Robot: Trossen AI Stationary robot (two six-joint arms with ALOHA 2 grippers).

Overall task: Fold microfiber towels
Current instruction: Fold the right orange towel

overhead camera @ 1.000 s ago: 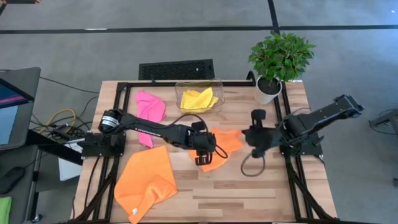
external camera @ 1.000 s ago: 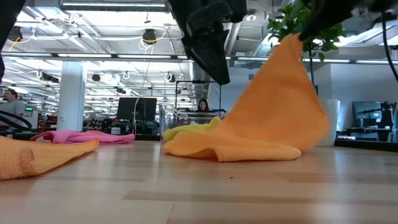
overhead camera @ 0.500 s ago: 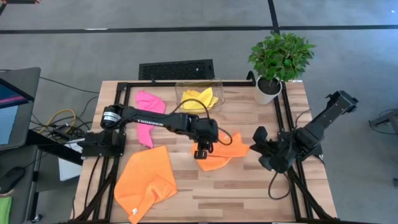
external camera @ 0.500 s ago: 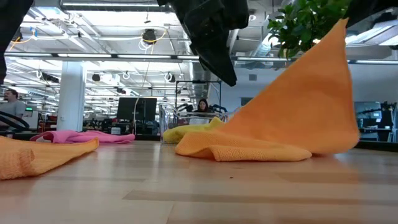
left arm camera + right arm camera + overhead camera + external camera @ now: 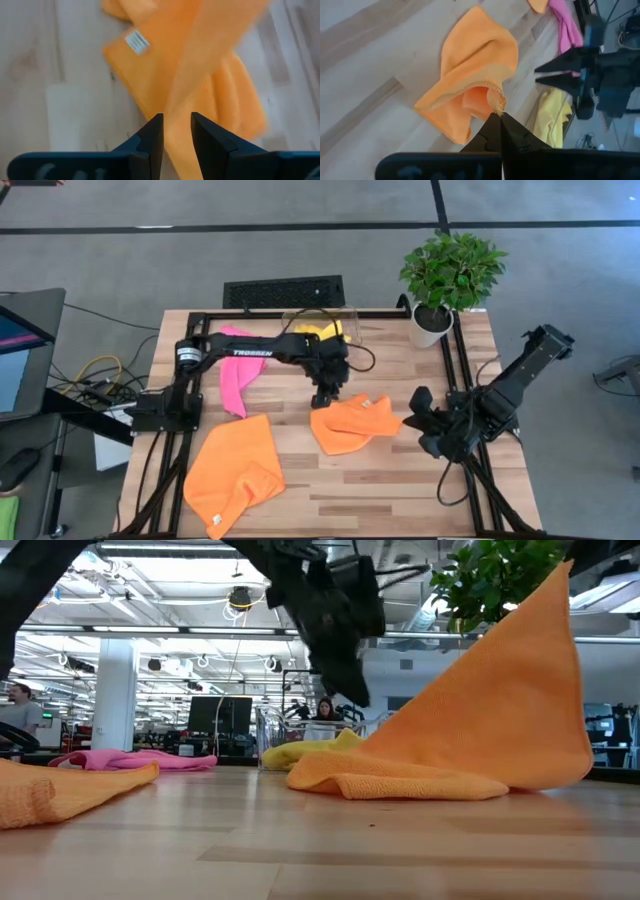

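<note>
Table holds centre orange towel, one corner pinched tight & lifted by right gripper; left gripper hovers just behind it, jaws parted, empty; risk: corner slipping free, towel collapsing unfolded.

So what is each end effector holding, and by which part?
Right end effector pinches the center orange towel by one corner, lifting it. Left end effector holds nothing.

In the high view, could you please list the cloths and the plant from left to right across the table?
Folded orange towel → pink towel → yellow towel → second orange towel → potted plant.
</note>
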